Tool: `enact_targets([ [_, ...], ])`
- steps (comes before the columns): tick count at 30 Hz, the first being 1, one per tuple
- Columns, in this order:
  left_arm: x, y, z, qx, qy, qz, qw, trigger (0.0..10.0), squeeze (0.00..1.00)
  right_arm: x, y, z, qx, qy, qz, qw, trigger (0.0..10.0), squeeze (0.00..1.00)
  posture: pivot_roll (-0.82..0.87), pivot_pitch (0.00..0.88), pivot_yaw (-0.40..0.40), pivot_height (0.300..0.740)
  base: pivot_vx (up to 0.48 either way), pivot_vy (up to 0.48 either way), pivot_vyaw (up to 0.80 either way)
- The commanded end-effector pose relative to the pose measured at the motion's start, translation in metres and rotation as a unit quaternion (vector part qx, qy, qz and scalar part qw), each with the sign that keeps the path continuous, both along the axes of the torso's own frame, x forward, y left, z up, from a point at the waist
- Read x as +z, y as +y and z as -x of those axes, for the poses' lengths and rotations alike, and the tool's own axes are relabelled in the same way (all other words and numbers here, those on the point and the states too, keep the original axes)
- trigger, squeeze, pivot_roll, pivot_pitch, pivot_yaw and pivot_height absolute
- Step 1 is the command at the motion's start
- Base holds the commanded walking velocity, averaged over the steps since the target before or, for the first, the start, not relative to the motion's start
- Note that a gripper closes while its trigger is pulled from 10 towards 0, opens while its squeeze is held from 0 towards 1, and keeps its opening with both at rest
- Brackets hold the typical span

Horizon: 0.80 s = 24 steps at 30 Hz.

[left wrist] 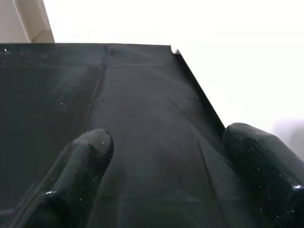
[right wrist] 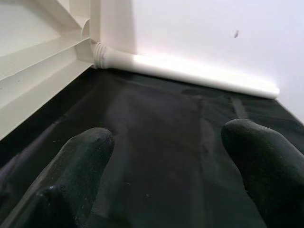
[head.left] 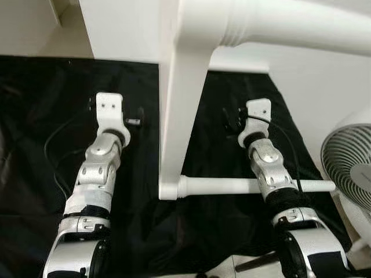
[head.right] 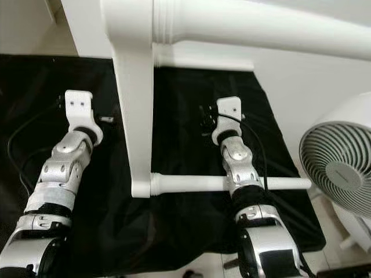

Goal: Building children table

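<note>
A white plastic children's table (head.left: 177, 116) stands on its edge on a black cloth (head.left: 35, 116), between my two arms. One leg (head.left: 232, 186) juts from its near corner to the right and passes under my right arm. Another leg (head.left: 290, 26) sticks out high, close to the camera. My left gripper (left wrist: 168, 142) hovers low over the cloth, left of the tabletop, open with nothing between its fingers (left wrist: 88, 152). My right gripper (right wrist: 168, 137) is open and empty on the table's underside (right wrist: 38, 61) side, facing a far leg (right wrist: 190, 71) that lies along the cloth's edge.
A white fan (head.left: 348, 168) stands at the right, close to my right arm. A white wall or cabinet (head.left: 116, 29) closes off the back. The black cloth ends near the fan and at the front edge.
</note>
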State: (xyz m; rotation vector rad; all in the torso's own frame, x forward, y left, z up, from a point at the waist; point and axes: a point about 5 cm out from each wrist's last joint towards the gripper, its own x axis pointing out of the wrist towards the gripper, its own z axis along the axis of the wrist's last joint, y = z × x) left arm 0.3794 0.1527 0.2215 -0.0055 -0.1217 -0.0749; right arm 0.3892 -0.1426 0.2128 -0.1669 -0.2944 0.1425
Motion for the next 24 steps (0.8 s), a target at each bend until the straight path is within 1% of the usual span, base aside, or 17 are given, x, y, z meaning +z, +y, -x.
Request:
enact_targets([
  [1, -0.001, -0.002, -0.003, 0.031, 0.003, 0.005, 1.000, 10.0, 0.00, -0.002, 0.003, -0.001, -0.001, 0.002, -0.001, 1.000, 10.0, 0.00, 0.04, 0.260, -0.033, 0.740, 0.000, 0.000, 0.00],
  [2, -0.001, -0.002, -0.003, 0.031, 0.003, 0.005, 1.000, 10.0, 0.00, -0.002, 0.003, -0.001, -0.001, 0.002, -0.001, 1.000, 10.0, 0.00, 0.04, 0.260, -0.033, 0.740, 0.000, 0.000, 0.00],
  [3, 0.005, -0.007, -0.005, 0.027, -0.005, 0.007, 1.000, 10.0, 0.00, 0.003, 0.008, -0.003, 0.001, -0.007, -0.008, 1.000, 10.0, 0.00, 0.04, 0.269, -0.034, 0.740, 0.000, 0.000, 0.00],
  [4, 0.005, -0.007, -0.005, 0.027, -0.005, 0.007, 1.000, 10.0, 0.00, 0.003, 0.008, -0.003, 0.001, -0.007, -0.008, 1.000, 10.0, 0.00, 0.04, 0.269, -0.034, 0.740, 0.000, 0.000, 0.00],
  [5, 0.014, -0.019, -0.009, 0.017, -0.018, 0.014, 1.000, 10.0, 0.00, 0.009, 0.020, -0.005, 0.005, -0.018, -0.023, 1.000, 10.0, 0.00, 0.04, 0.280, -0.036, 0.740, 0.000, 0.000, 0.00],
  [6, 0.014, -0.019, -0.009, 0.017, -0.018, 0.014, 1.000, 10.0, 0.00, 0.009, 0.020, -0.005, 0.005, -0.018, -0.023, 1.000, 10.0, 0.00, 0.04, 0.280, -0.036, 0.740, 0.000, 0.000, 0.00],
  [8, 0.020, -0.028, -0.010, 0.007, -0.026, 0.018, 0.999, 10.0, 0.00, 0.012, 0.032, -0.005, 0.014, -0.025, -0.040, 0.999, 10.0, 0.00, 0.04, 0.283, -0.035, 0.740, 0.000, 0.000, 0.00],
  [11, 0.021, -0.028, -0.010, 0.007, -0.027, 0.018, 0.999, 10.0, 0.00, 0.012, 0.033, -0.005, 0.015, -0.025, -0.041, 0.999, 10.0, 0.00, 0.04, 0.283, -0.035, 0.740, 0.000, 0.000, 0.00],
  [12, 0.022, -0.032, -0.009, 0.000, -0.029, 0.024, 0.999, 10.0, 0.00, 0.015, 0.041, -0.004, 0.019, -0.033, -0.048, 0.998, 10.0, 0.00, 0.04, 0.295, -0.033, 0.740, 0.000, 0.000, 0.00],
  [13, 0.026, -0.037, -0.008, -0.011, -0.034, 0.028, 0.999, 10.0, 0.00, 0.020, 0.054, -0.002, 0.024, -0.045, -0.063, 0.997, 10.0, 0.00, 0.05, 0.308, -0.034, 0.740, 0.000, 0.000, 0.00],
  [16, 0.027, -0.039, -0.007, -0.015, -0.037, 0.028, 0.999, 10.0, 0.00, 0.021, 0.059, -0.002, 0.024, -0.049, -0.070, 0.996, 10.0, 0.00, 0.05, 0.312, -0.034, 0.740, 0.000, 0.000, 0.00],
  [19, 0.032, -0.044, -0.005, -0.022, -0.045, 0.023, 0.998, 10.0, 0.00, 0.029, 0.074, -0.002, 0.014, -0.051, -0.115, 0.992, 10.0, 0.00, 0.06, 0.329, -0.048, 0.740, 0.000, 0.000, 0.00],
  [20, 0.034, -0.044, -0.004, -0.026, -0.048, 0.024, 0.998, 10.0, 0.00, 0.033, 0.081, -0.001, 0.020, -0.054, -0.127, 0.990, 10.0, 0.00, 0.06, 0.331, -0.049, 0.740, 0.000, 0.000, 0.00],
  [21, 0.035, -0.045, -0.004, -0.027, -0.050, 0.024, 0.998, 10.0, 0.00, 0.036, 0.085, 0.000, 0.026, -0.058, -0.133, 0.989, 10.0, 0.00, 0.06, 0.332, -0.051, 0.740, 0.000, 0.000, 0.00],
  [22, 0.035, -0.045, -0.004, -0.027, -0.050, 0.024, 0.998, 10.0, 0.00, 0.036, 0.085, 0.000, 0.026, -0.058, -0.133, 0.989, 10.0, 0.00, 0.06, 0.332, -0.051, 0.740, 0.000, 0.000, 0.00],
  [23, 0.036, -0.044, -0.002, -0.028, -0.054, 0.026, 0.998, 10.0, 0.00, 0.042, 0.095, 0.004, 0.042, -0.067, -0.140, 0.987, 10.0, 0.00, 0.06, 0.335, -0.053, 0.740, 0.000, 0.000, 0.00],
  [24, 0.036, -0.044, -0.002, -0.028, -0.054, 0.026, 0.998, 10.0, 0.00, 0.042, 0.095, 0.004, 0.042, -0.067, -0.140, 0.987, 10.0, 0.00, 0.06, 0.335, -0.053, 0.740, 0.000, 0.000, 0.00],
])
